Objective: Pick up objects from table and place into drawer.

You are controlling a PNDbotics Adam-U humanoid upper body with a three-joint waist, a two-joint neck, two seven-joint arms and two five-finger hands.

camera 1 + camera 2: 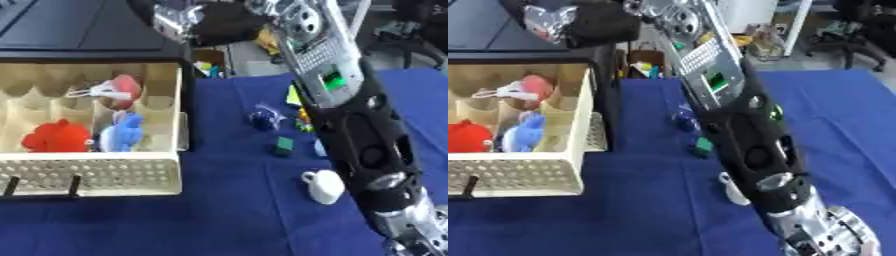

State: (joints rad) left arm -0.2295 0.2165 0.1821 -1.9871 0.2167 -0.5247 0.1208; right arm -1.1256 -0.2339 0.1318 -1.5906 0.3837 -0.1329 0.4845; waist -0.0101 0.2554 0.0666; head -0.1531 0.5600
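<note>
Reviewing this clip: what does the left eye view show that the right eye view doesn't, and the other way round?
Only the left eye view shows the white cup whole, plus yellow and pale blue bits right of the green block. In the right eye view the arm hides those bits and half the cup, but the blue cloth to the arm's right shows wider. Both show the open drawer holding a red toy, a blue toy and a pink and white thing, and a dark blue thing on the cloth. Neither shows a hand clearly.
</note>
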